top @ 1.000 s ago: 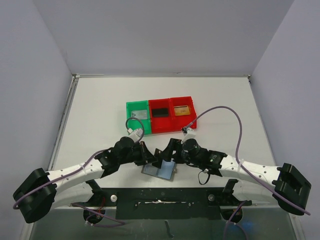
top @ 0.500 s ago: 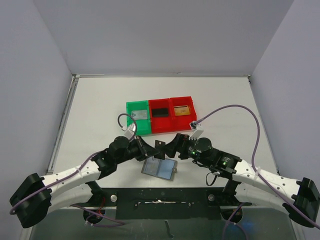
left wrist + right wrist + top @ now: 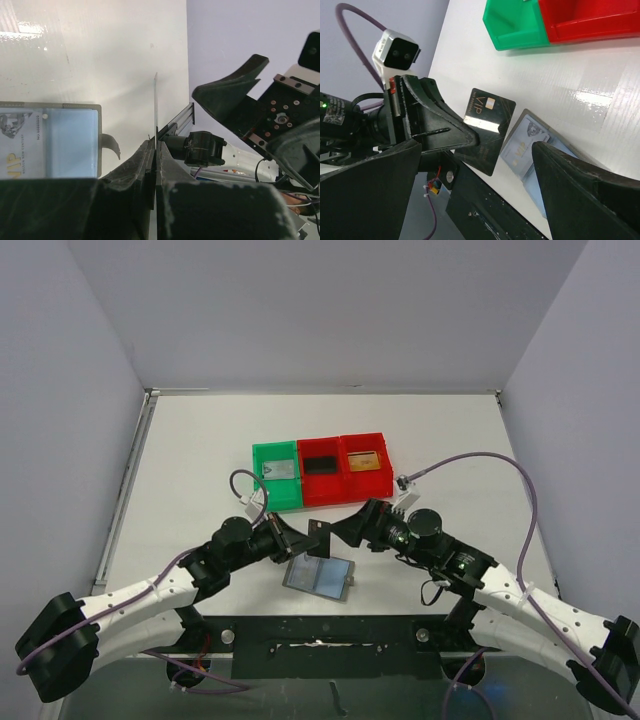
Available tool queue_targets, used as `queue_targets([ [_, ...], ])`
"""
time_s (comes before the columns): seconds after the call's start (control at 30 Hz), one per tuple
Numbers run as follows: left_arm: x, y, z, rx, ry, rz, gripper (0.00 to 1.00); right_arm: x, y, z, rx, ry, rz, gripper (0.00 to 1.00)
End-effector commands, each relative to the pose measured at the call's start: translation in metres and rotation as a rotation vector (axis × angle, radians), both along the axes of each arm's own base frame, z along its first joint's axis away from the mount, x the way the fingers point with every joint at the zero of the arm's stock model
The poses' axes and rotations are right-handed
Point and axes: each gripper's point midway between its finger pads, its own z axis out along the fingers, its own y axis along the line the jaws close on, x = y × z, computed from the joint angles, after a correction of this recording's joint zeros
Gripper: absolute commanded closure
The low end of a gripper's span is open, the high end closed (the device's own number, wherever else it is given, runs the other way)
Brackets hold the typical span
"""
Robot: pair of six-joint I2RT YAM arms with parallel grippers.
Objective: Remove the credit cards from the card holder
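Note:
The card holder (image 3: 320, 578) lies open on the table near the front edge, bluish-grey inside, with a silvery-grey credit card (image 3: 524, 143) in its pocket. In the left wrist view the holder (image 3: 97, 140) shows at the left with its small tab. My left gripper (image 3: 306, 539) is shut on a black credit card (image 3: 321, 537) and holds it on edge above the holder; the card is edge-on in the left wrist view (image 3: 156, 105) and face-on in the right wrist view (image 3: 487, 131). My right gripper (image 3: 352, 529) is open and empty, just right of the black card.
A green bin (image 3: 277, 474) and two red bins (image 3: 322, 470) (image 3: 366, 462) stand in a row behind the grippers, each with a card-like item in it. The left wall and the table's front rail are close by.
My left gripper has lifted the black card up off the open holder. My right arm has risen too, staying beside the black card, with its jaws open.

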Motion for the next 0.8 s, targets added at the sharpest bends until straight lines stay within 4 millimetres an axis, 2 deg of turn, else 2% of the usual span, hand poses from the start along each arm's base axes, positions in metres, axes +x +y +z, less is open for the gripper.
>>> queue_targets([
  [0.0,0.006,-0.006,0.032,-0.092,-0.063,0.002,1.0,0.003,0.008,0.022,0.067,-0.023,0.067,0.01],
  [0.13,0.007,-0.004,0.029,-0.103,-0.052,0.019,1.0,0.002,0.005,0.028,0.1,-0.024,0.103,0.01],
  [0.27,0.005,-0.002,0.027,-0.129,-0.038,0.027,1.0,0.001,0.003,0.02,0.123,0.002,0.126,0.01],
  [0.47,0.006,0.002,0.027,-0.138,-0.026,0.05,1.0,0.001,0.004,0.019,0.15,0.012,0.162,0.02],
  [0.77,0.009,-0.004,0.04,-0.178,-0.058,0.042,1.0,0.009,-0.002,0.012,0.152,0.011,0.152,0.06],
])
